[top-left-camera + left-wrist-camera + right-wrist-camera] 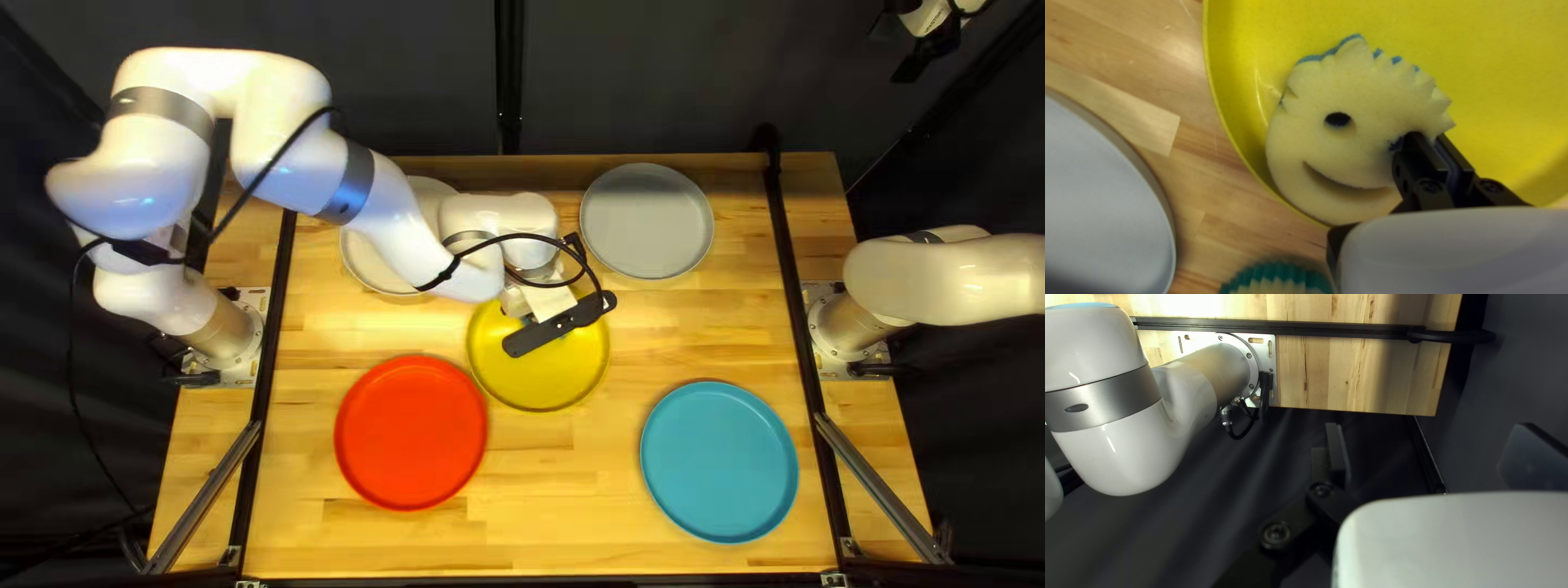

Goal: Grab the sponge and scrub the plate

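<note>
Left hand (1429, 140) has the sponge (1339, 158), now scrub gently

So it's pinching the smiley one near its edge, a finger on either side, and the sponge is inside the yellow plate (1508, 81), right by the rim (1215, 98). Scrub time, I reckon. Go for light, even pressure and small overlapping circles, working inward. Off-centre grip, so it could twist if you rush. Shove the rim and the plate might skid on the bench (577, 523). Right hand (1434, 454) is wide open, holding nothing.
</note>
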### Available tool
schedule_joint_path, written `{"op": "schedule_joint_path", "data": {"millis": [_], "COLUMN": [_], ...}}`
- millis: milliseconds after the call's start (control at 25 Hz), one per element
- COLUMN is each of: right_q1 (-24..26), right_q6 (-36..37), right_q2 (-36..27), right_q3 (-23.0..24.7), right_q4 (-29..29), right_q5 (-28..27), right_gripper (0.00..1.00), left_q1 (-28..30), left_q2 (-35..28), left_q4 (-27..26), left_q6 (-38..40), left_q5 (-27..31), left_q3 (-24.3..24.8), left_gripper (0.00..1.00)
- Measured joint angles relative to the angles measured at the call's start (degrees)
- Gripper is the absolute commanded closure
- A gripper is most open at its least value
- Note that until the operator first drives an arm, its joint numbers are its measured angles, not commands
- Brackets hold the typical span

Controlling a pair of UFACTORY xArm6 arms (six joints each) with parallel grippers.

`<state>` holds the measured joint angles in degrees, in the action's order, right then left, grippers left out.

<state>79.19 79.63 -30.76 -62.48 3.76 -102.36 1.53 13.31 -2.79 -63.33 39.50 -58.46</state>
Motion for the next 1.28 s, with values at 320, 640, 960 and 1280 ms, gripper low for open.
{"op": "schedule_joint_path", "data": {"millis": [320,640,960,1280], "right_q1": [0.0,0.0,0.0,0.0], "right_q6": [0.0,0.0,0.0,0.0], "right_q2": [0.0,0.0,0.0,0.0], "right_q3": [0.0,0.0,0.0,0.0], "right_q4": [0.0,0.0,0.0,0.0], "right_q5": [0.0,0.0,0.0,0.0], "right_gripper": [0.0,0.0,0.0,0.0], "left_q1": [9.9,20.8,25.8,24.5], "left_q2": [-2.2,-1.5,6.1,9.2], "left_q4": [1.0,2.4,3.7,1.4], "left_q6": [2.7,2.7,4.1,0.9], "left_q5": [-1.6,-3.2,-5.7,-11.2], "left_q3": [-0.3,-1.4,-6.9,-5.7], "left_gripper": [1.0,1.0,1.0,0.11]}}
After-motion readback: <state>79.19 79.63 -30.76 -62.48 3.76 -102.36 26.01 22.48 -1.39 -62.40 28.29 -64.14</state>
